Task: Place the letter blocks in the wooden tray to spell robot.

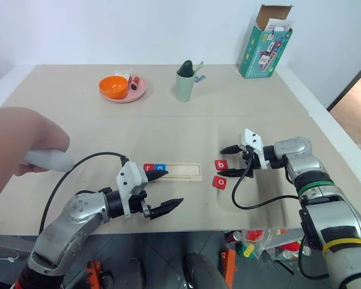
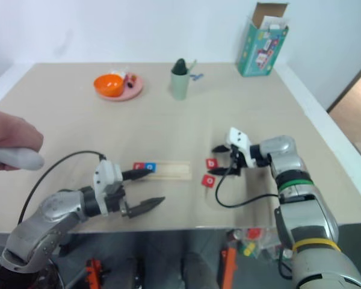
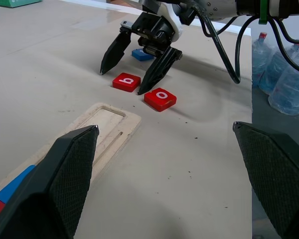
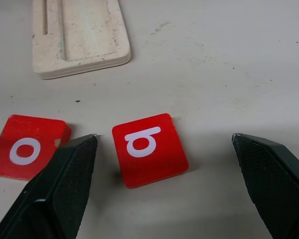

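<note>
Letters: the red b tile (image 4: 148, 149) and the red o tile (image 4: 27, 152) lie on the table beside each other, not touching, just past the right end of the tray (image 1: 179, 170). A red r tile (image 1: 148, 168) and a blue o tile (image 1: 160, 167) sit side by side at the left end of the tray.
Blue tile: one more blue tile (image 3: 141, 55) lies on the table behind the right gripper; its letter cannot be read.
Tray: pale wood, flat on the table near the front edge; its right part is bare.
Right gripper (image 1: 231, 161): wide open, low over the table, one finger on each side of the b tile, holding nothing.
Left gripper (image 1: 166, 191): wide open, holding nothing, near the left end of the tray and the front edge.
Box: a green carton (image 1: 265, 43) with an open top stands at the far right corner; its print is too small to read.
Table (image 1: 78, 120): beige, matt, with small dark specks; a white wall stands behind.
Other things: a pink plate (image 1: 135, 91) with an orange bowl (image 1: 114, 87) and a green cup (image 1: 185, 84) stand far back.
Person: a hand (image 1: 18, 144) holds a white handle at the left edge.
Open room: the middle of the table is bare.
</note>
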Action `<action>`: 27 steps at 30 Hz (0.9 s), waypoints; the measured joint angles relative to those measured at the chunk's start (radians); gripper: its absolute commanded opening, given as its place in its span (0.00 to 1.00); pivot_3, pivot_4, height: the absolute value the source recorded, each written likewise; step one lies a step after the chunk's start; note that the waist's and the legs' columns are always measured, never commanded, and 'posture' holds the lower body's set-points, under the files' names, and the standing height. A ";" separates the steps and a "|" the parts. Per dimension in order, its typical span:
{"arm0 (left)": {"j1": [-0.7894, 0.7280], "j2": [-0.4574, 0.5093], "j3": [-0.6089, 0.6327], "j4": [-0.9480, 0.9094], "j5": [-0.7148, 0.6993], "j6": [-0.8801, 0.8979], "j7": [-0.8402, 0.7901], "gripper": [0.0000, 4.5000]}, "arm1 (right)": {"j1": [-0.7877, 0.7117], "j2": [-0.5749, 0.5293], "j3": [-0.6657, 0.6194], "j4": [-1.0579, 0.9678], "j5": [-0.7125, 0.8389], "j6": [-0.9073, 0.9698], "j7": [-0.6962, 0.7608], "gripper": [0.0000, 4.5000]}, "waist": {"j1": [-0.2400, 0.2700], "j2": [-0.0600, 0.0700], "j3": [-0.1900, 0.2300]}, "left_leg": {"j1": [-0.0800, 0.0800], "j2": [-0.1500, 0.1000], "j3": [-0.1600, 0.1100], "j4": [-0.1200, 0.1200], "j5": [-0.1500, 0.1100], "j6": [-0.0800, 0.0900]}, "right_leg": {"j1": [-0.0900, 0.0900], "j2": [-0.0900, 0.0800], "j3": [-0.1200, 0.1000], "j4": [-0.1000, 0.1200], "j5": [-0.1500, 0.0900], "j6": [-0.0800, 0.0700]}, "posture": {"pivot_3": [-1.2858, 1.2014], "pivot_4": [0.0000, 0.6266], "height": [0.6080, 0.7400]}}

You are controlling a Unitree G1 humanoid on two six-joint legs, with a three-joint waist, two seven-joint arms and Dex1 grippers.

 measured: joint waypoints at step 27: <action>0.122 -0.003 0.139 0.036 0.043 -0.084 0.062 1.00 | 0.111 0.159 0.062 -0.668 0.003 0.425 -0.119 0.28 | 0.004 0.001 0.000 | 0.008 0.002 -0.003 -0.003 0.000 0.000 | 0.007 0.001 -0.005 0.002 -0.004 -0.005 | 0.52 0.24 1.00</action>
